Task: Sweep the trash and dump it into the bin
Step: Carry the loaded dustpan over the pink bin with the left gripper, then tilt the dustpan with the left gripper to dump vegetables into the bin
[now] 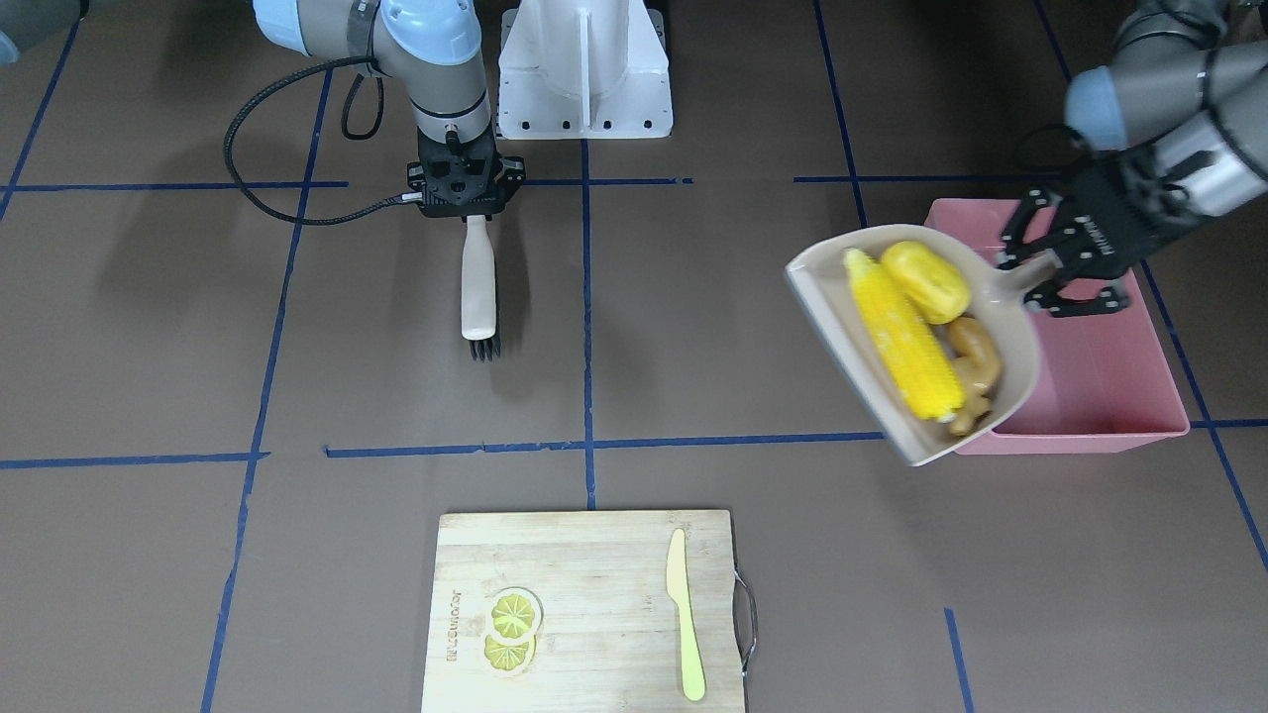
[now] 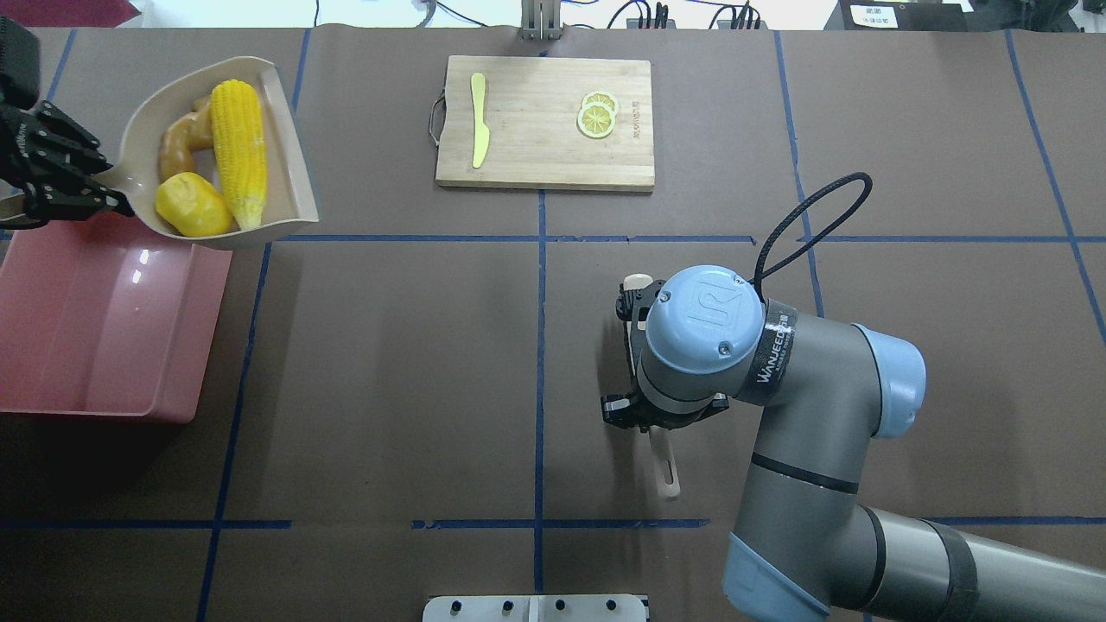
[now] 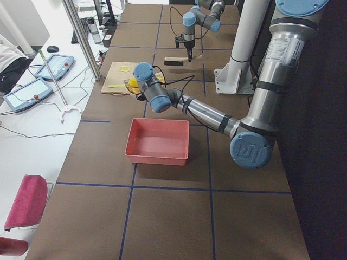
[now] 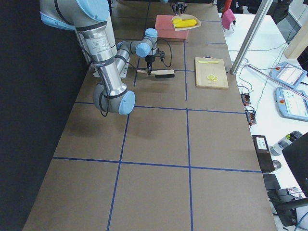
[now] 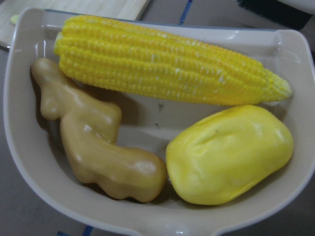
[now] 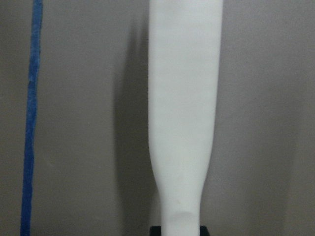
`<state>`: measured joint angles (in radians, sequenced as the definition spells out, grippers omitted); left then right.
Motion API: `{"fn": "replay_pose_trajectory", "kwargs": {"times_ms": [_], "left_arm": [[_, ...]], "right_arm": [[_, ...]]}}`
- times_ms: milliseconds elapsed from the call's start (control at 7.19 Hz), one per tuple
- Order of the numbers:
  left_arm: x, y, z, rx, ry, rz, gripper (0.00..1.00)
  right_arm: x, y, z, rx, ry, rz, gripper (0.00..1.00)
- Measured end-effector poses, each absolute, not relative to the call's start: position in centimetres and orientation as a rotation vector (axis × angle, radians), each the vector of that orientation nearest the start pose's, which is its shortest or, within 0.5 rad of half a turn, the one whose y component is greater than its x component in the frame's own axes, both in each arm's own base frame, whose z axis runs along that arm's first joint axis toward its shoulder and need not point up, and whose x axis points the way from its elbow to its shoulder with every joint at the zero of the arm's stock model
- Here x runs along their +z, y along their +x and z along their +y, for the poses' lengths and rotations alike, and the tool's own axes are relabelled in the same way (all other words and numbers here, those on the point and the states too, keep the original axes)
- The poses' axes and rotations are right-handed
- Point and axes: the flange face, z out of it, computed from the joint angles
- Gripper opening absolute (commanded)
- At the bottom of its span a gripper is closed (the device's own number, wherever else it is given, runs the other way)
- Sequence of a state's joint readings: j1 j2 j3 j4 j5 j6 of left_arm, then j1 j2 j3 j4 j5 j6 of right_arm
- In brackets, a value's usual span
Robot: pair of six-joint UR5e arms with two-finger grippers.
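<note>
Left claw [image 1: 1055, 272] clenched on handle of beige dustpan [image 1: 822, 297]. Pan raised, tilted, partly over edge of pink bin [image 1: 1100, 396]. All trash in pan: corn cob [image 1: 901, 337], yellow potato-like lump [image 1: 926, 280], tan ginger root [image 1: 976, 361]; lump and ginger lie against cob. Right claw [image 1: 466, 198] points down, grasping brush [image 1: 478, 287] by handle, low over table [image 1: 693, 347]; contact with table unclear. Well apart from both: cutting board [image 1: 594, 555] with lemon slices [image 1: 512, 629] and knife [image 1: 684, 614].

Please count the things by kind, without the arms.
Toy foods (yellow corn cob, yellow potato-like lump, tan ginger root): 3
Yellow lemon slices: 2
Tools (pale yellow knife, white-handled brush, beige plastic dustpan): 3
Wooden cutting board: 1
Pink plastic tub: 1
Total: 10
</note>
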<state>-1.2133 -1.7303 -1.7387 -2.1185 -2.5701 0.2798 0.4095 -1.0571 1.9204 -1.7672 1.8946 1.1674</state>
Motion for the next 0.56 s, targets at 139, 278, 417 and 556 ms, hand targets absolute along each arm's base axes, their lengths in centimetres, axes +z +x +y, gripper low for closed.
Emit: {"fn": "replay_pose_trajectory", "kwargs": {"times_ms": [139,278,417,556], "left_arm": [[43.3,12.1,-52.5,0.985,0.801,0.978,0.0],[44.9,10.2,-52.5,0.981,0.807,0.955,0.0],[46.6,8.4,-52.9,0.985,0.813,0.926,0.0],[48.1,6.9,-53.4,0.996,0.803,0.899,0.0]], "right_arm": [[24.7,-51.0,-33.2,-0.103,-0.024,-0.732,0.0],[24.6,-50.8,-33.1,-0.104,-0.024,-0.734,0.0],[24.5,-50.6,-33.0,-0.104,-0.022,-0.737,0.0],[24.5,-50.4,-32.9,-0.104,-0.022,-0.739,0.0]]}}
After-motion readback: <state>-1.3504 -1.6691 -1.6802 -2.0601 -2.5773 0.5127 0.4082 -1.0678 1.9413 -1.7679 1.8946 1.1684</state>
